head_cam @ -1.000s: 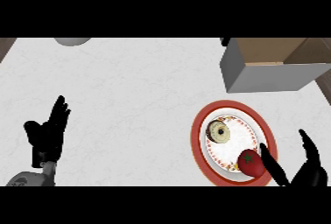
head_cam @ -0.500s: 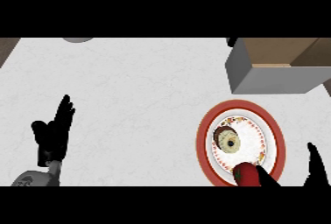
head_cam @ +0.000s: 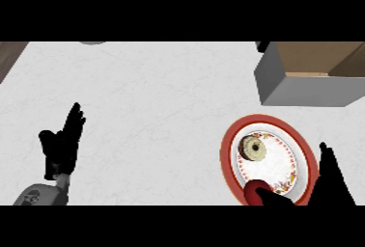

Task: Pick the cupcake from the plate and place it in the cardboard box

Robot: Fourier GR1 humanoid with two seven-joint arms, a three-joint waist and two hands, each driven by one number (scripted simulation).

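Note:
The cupcake (head_cam: 253, 148), pale with a dark ring on top, stands on the white, red-rimmed plate (head_cam: 230, 144) at the lower right. My right hand (head_cam: 332, 176) is at the plate's near right edge, fingers straight and thumb reaching across the near rim, open and apart from the cupcake. A dark red rounded thing (head_cam: 255, 189) lies at the thumb's tip; I cannot tell what it is. The cardboard box (head_cam: 303, 89), grey outside and brown inside, stands open at the upper right, beyond the plate. My left hand (head_cam: 63, 144) rests open at the far left, fingers up.
A dark wooden strip (head_cam: 10, 55) borders the white counter at the upper left. A small grey object (head_cam: 91, 42) peeks in at the top edge. A wide stretch of counter lies between my left hand and the plate.
My right hand's thumb has slid lower and to the left along the plate's near rim, the dark red thing with it. The cupcake and my left hand have stayed put.

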